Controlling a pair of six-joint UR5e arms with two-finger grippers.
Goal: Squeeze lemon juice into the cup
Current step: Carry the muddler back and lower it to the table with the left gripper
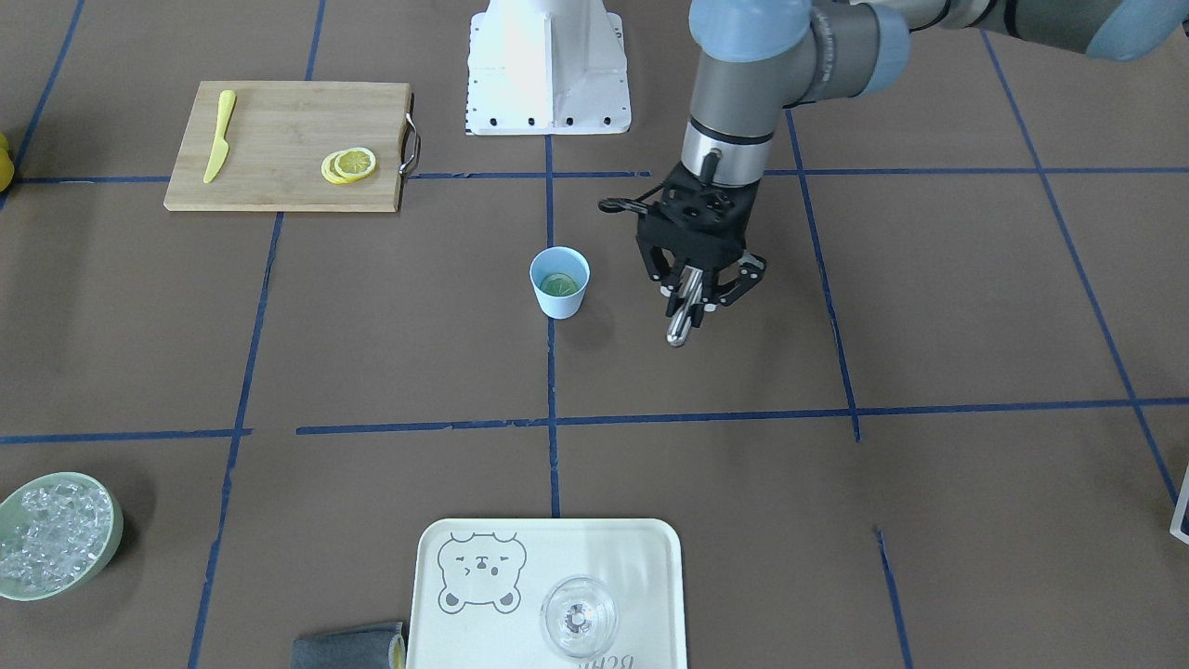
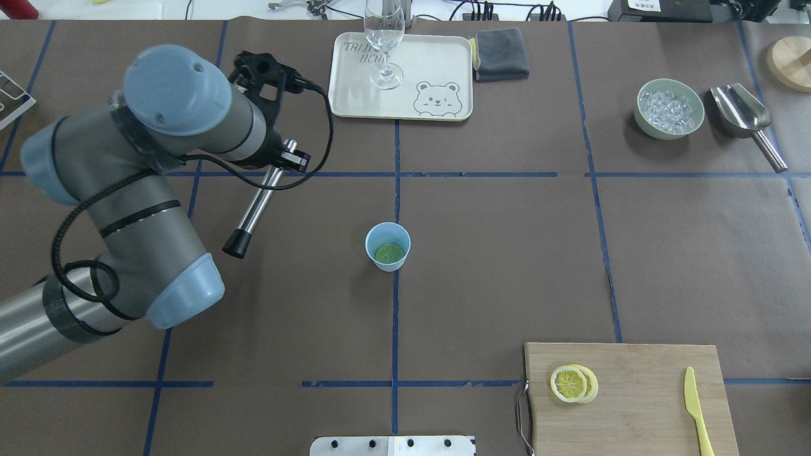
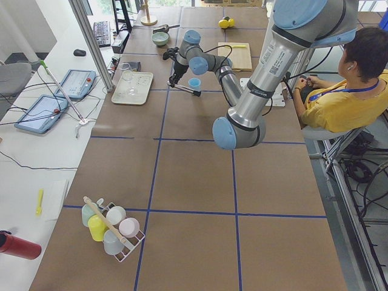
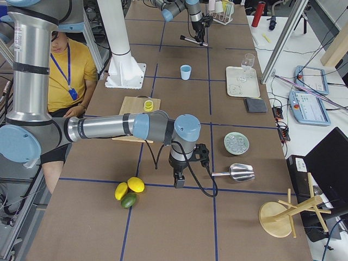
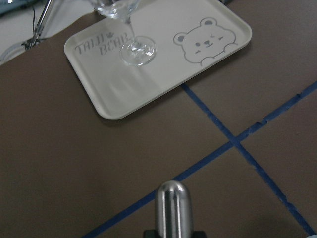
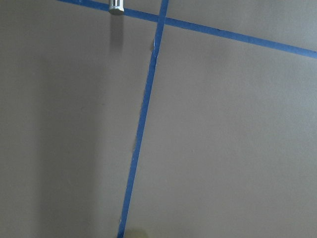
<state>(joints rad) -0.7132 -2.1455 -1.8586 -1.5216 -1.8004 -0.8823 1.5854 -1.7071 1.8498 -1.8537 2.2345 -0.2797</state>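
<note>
1. Lemon slice (image 2: 389,253) lies flat at the bottom of the cup (image 2: 388,246). The cup stands upright on the table (image 2: 507,253), to the right of the left gripper (image 1: 699,295) and nearer the robot's base. It is near the gripper and clear of it.
2. Left gripper: jaws pinched onto a metal rod (image 2: 256,202), held above the table at a slant. The long part, with its black tip, runs back toward the base. A short rounded steel end sticks out ahead of the jaws.
3. Ahead of that gripper and to its right sits a tray (image 2: 418,63) with a glass (image 2: 386,76) upright on it. A grey cloth (image 2: 500,54) touches the tray edge farthest from the gripper.
4. Well to the gripper's right, close to the base, lies a cutting board (image 2: 640,405). It carries two overlapping spare slices (image 2: 573,384) and a yellow knife (image 2: 697,411).
5. Farthest right are a bowl (image 2: 665,133) of ice and, just beyond it, a scoop (image 2: 741,111).
6. Right gripper (image 4: 179,184) appears only in the side view, high over the table near the scoop handle. Whether its jaws are spread or closed cannot be told.
</note>
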